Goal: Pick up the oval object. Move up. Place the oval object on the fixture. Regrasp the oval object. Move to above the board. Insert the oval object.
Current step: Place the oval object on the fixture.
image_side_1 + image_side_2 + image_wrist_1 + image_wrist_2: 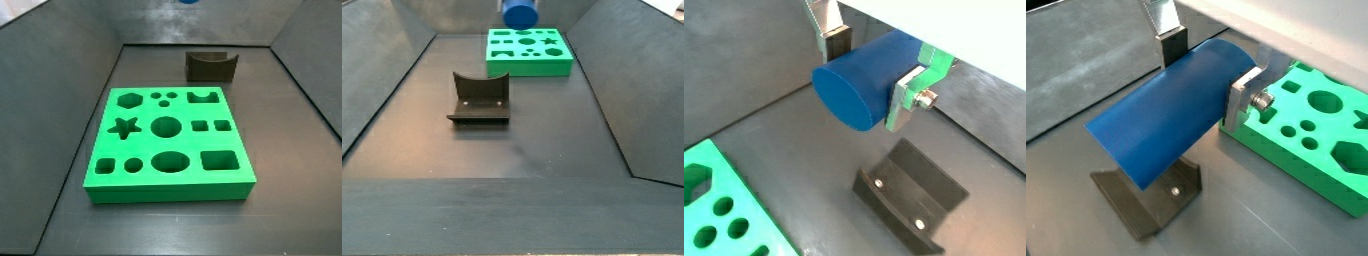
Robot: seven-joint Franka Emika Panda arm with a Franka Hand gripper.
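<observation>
My gripper (pixel 871 72) is shut on the oval object (pixel 865 85), a blue peg lying crosswise between the silver fingers (pixel 905 100). It shows the same way in both wrist views (pixel 1166 110). I hold it high above the floor, over the fixture (pixel 911 195), a dark notched block that stands empty (pixel 480 98). The green board (pixel 167 140) with its shaped holes lies flat beside the fixture (pixel 1313 115). In the side views the peg shows at the upper edge (pixel 520 13), and the fingertips just show beside it in the second.
Sloping grey walls (pixel 382 90) enclose the dark floor (pixel 516 170) on all sides. The board (pixel 529 50) and the fixture (pixel 211 65) are the only things standing on it.
</observation>
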